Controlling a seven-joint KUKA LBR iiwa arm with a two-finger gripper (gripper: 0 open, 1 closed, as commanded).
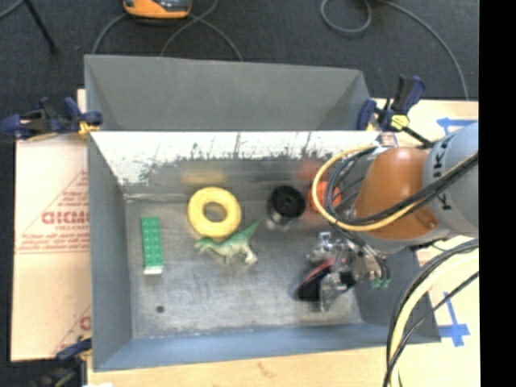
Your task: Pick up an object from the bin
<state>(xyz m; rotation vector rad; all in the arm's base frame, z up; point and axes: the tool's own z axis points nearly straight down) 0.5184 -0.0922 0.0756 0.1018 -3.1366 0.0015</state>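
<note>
Gripper (326, 280) low at right of bin (201, 297), opening unclear; black cylinder (285, 202), green dinosaur (230, 248) nearby.

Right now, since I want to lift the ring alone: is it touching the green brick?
Apart. The camera view shows bare bin floor between the ring and the brick.

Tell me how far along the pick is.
Done: the gripper is down in the bin's lower right corner. In hand: it sits over a dark thing with some red on it; whether that is gripped cannot be told. Left: the lift. The yellow ring, green dinosaur, green brick and black cylinder lie on the floor, away from it.
</note>
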